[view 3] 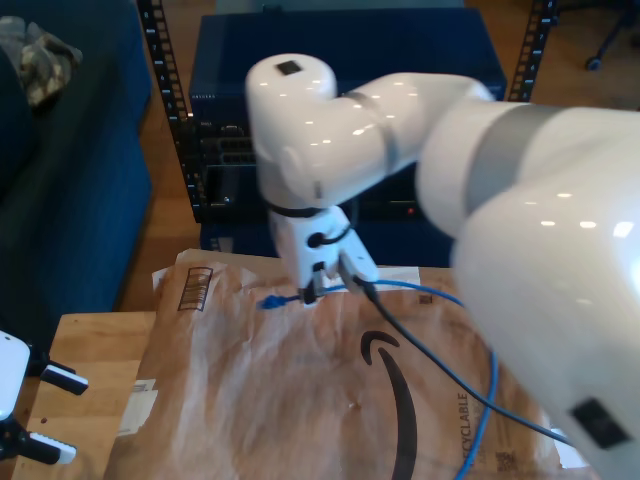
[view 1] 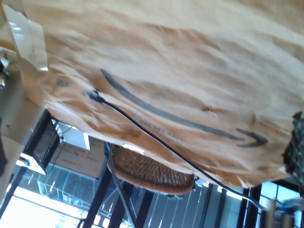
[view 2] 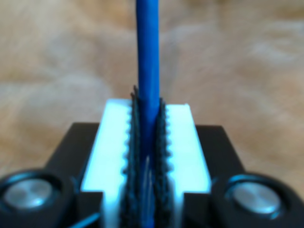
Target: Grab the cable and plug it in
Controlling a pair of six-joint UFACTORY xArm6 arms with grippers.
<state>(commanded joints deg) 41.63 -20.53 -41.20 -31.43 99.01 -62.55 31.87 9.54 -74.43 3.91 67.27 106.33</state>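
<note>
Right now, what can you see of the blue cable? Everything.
The blue cable is thin, round and bright blue, plastic-looking. In the second wrist view it runs straight between the ribbed black pads of my second pincer, which is shut on it. In the exterior view a short end pokes out past the pincer toward that view's left, ending in a small blue plug above the brown paper. The rest trails toward that view's right, then curves down across the paper.

Crumpled brown paper (view 1: pixel 180 71) with a dark curved arrow logo (view 1: pixel 156 110) spreads across the scene. A thin black cable (view 1: pixel 156 140) runs over it. Beyond its edge sit a wicker basket (view 1: pixel 152 173) and bright windows (view 1: pixel 42 204).
</note>
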